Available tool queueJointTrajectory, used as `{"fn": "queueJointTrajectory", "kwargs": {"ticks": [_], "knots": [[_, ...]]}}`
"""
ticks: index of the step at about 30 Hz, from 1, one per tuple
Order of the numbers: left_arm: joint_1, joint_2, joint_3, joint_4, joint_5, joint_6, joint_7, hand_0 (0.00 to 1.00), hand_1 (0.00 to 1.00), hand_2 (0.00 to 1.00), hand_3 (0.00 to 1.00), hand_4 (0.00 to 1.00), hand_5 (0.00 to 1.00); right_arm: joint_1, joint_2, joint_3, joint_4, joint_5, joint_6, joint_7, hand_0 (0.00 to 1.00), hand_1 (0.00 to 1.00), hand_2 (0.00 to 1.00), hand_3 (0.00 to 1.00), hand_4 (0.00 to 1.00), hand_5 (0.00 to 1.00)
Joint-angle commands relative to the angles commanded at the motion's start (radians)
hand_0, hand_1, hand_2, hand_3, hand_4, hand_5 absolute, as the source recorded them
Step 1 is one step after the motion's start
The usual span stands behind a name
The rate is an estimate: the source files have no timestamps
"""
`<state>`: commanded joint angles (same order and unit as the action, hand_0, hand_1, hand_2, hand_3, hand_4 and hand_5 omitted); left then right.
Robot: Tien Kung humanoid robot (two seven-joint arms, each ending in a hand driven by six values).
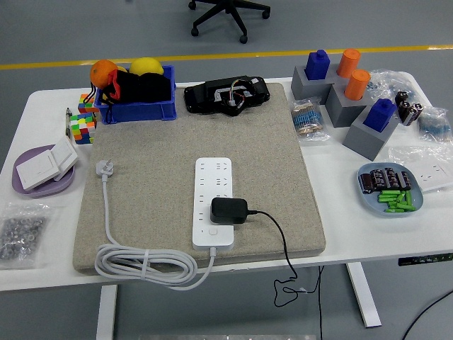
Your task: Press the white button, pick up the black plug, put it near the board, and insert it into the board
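Neither robot hand appears anywhere in the head view, so whether either is released, clenched or grasping cannot be told.

Lower left of frame: the strip's white cord (145, 268) lies coiled at the near edge of the grey mat (152, 163), partly hanging over onto the white table (354, 237). It runs up the mat's left side to a grey wall plug (104, 168) lying flat. A clear bag of small dark parts (20, 239) sits at the table's left edge.

Centre, lower half: the white power strip (214, 201) lies lengthwise on the mat. The white button (213, 231) is at its near end. The black plug (229, 210) sits on the strip just beyond the button, over the lower sockets; its black cable (279, 244) trails right and drops over the table's near edge.

Right middle: a blue plate (391, 189) holds green and dark cylindrical parts. Left middle: a purple plate (42, 170) carries white switch panels.

Upper left: a blue bin (134, 103) with black items, an orange fruit (103, 71) and a yellow fruit (145, 66); coloured cubes (82, 120) beside it. Upper centre: a black device (226, 94) at the mat's far edge. Upper right: grey blocks (350, 106) holding blue and orange pegs.
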<state>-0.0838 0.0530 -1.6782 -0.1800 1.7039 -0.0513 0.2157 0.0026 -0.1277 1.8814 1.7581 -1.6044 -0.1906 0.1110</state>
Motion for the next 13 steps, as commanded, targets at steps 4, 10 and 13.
{"fn": "queueJointTrajectory", "kwargs": {"ticks": [4, 10, 13], "knots": [[0.001, -0.001, -0.001, 0.000, 0.002, 0.000, 0.001, 0.810, 0.778, 0.732, 0.761, 0.589, 0.529, 0.000, 0.001, 0.001, 0.001, 0.000, 0.000, 0.001, 0.841, 0.701, 0.692, 0.701, 0.851, 0.428], [-0.001, -0.001, 0.005, 0.000, -0.002, 0.000, -0.001, 0.810, 0.778, 0.732, 0.762, 0.589, 0.530, 0.000, 0.001, 0.006, 0.002, 0.000, 0.001, -0.001, 0.841, 0.693, 0.684, 0.698, 0.849, 0.427], [-0.002, -0.001, 0.005, 0.000, -0.001, -0.001, 0.000, 0.810, 0.778, 0.732, 0.762, 0.589, 0.530, 0.003, -0.001, 0.007, 0.003, 0.000, 0.002, -0.002, 0.841, 0.693, 0.684, 0.698, 0.849, 0.427]]}}
